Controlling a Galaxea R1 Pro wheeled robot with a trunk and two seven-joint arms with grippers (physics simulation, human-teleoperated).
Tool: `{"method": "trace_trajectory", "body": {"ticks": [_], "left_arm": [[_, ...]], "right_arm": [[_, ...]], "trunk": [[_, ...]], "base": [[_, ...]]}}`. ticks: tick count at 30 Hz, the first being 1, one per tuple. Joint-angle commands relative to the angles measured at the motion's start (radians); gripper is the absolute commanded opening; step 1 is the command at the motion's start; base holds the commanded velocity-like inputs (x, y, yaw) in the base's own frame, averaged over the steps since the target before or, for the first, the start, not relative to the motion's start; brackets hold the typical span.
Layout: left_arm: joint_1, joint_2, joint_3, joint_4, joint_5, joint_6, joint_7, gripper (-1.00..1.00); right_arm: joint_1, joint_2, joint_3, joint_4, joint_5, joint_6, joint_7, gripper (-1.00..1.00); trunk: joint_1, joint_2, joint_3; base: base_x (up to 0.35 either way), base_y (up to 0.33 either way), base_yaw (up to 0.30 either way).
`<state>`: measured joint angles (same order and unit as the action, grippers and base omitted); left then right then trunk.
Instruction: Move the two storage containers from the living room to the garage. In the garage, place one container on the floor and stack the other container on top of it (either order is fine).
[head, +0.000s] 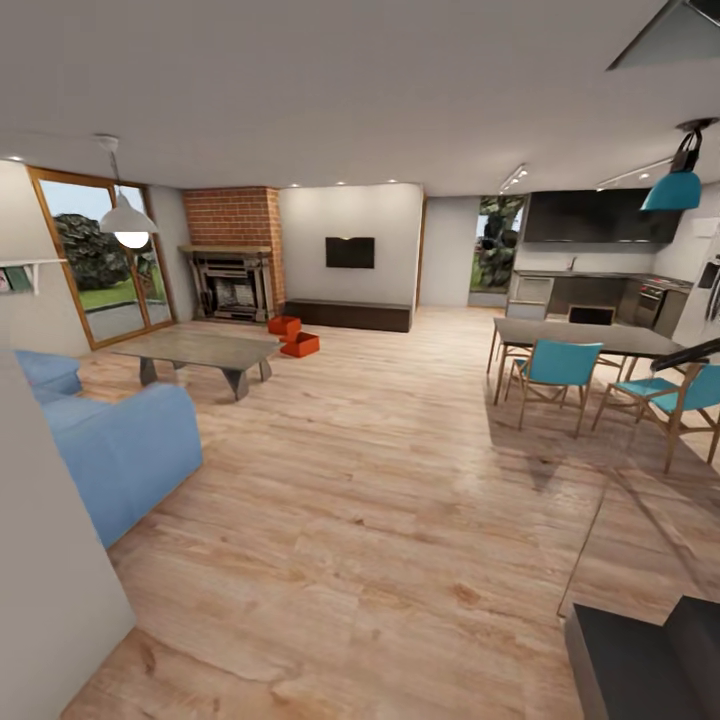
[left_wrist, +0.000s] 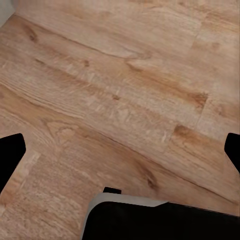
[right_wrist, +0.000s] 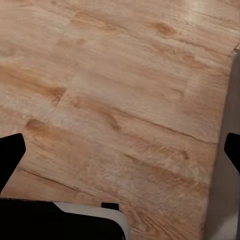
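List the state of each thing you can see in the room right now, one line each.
Two storage containers: on the wood floor beside the fireplace, close together, not yet picked up.
Left end effector: open, empty, over bare planks.
Right end effector: open, empty, over bare planks.
Pendant lamp: lit.
Wall screen: dark.

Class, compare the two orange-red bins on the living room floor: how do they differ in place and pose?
The farther orange-red bin sits nearer the brick fireplace; the nearer orange-red bin lies closer to the grey coffee table. They are turned at different angles. Both rest on light wood plank floor, alike in colour.
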<state>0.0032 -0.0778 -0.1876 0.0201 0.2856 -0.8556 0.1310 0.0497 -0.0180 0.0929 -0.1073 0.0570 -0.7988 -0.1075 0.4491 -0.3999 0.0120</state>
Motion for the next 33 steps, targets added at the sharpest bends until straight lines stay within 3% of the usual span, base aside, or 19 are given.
{"method": "trace_trajectory", "body": {"ticks": [1, 8, 33], "left_arm": [[0.000, 0.000, -0.009, 0.001, 0.002, -0.003, 0.007, 1.00], [0.000, 0.000, -0.009, 0.001, 0.002, -0.003, 0.007, 1.00], [0.000, 0.000, -0.009, 0.001, 0.001, -0.002, 0.007, 1.00]], "right_arm": [[0.001, 0.000, 0.007, -0.002, 0.006, 0.001, -0.010, 1.00], [0.001, 0.000, 0.007, -0.002, 0.006, 0.001, -0.010, 1.00], [0.001, 0.000, 0.007, -0.002, 0.006, 0.001, -0.011, 1.00]], "trunk": [[0.001, 0.000, 0.000], [0.001, 0.000, 0.000], [0.001, 0.000, 0.000]], "base": [[0.327, 0.000, -0.023], [0.327, 0.000, -0.144], [0.327, 0.000, -0.002]]}}
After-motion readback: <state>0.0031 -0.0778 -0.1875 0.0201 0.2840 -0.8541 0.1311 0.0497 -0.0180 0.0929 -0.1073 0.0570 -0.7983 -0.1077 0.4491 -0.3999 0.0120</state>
